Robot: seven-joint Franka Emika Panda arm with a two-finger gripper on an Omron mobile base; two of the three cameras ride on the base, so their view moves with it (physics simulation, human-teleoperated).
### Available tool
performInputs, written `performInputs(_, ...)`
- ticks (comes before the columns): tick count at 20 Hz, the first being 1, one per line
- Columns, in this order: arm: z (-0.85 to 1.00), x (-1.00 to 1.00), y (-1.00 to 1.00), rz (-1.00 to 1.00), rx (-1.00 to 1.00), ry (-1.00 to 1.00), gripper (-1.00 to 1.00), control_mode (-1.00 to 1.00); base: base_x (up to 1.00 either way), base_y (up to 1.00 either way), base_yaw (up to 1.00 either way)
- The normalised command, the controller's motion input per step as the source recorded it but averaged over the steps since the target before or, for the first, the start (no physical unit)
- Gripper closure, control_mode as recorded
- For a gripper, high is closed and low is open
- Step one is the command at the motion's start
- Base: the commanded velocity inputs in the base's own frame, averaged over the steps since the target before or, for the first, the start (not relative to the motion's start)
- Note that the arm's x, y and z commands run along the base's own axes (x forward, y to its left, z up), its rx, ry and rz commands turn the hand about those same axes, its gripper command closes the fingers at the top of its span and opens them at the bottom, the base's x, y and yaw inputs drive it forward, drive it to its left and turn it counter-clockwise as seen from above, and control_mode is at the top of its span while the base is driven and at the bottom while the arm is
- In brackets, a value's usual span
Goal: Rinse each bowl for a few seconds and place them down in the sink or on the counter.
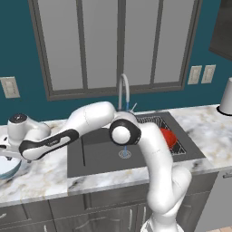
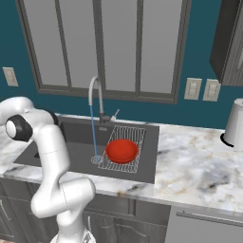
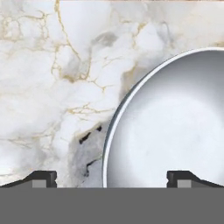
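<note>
Fingers (image 3: 43,178) wide apart and holding nothing, above the rim of the pale blue-grey bowl (image 3: 175,131), this bowl on the marble tabletop (image 3: 52,87) left of the sink (image 2: 71,142), red bowl (image 2: 122,150) on the wire rack (image 2: 135,135) inside the sink, water running from the tap (image 2: 95,92)

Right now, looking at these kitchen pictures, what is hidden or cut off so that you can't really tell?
- Pale bowl: the hand view's right edge cuts it; in the left base view the frame's left edge and the arm cover most of it.
- Red bowl: half hidden behind the arm in the left base view; its far side is unseen.
- White jar: cropped by the right edge.
</note>
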Motion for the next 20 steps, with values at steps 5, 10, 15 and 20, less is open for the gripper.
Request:
performInputs(5, -0.11, 0.05, 0.04, -0.01, 0.0, 0.0, -1.0, -1.0, 0.0, 0.0, 0.0)
performInputs(10, -0.16, 0.0, 0.02, -0.01, 0.0, 0.0, 1.0, -1.0, 0.0, 0.0, 0.0)
performInputs(15, -0.12, 0.0, 0.0, 0.0, 0.0, 0.0, 1.0, -1.0, 0.0, 0.0, 0.0)
performInputs(20, 0.0, -0.08, -0.01, -0.01, 0.0, -0.01, 1.0, -1.0, 0.0, 0.0, 0.0)
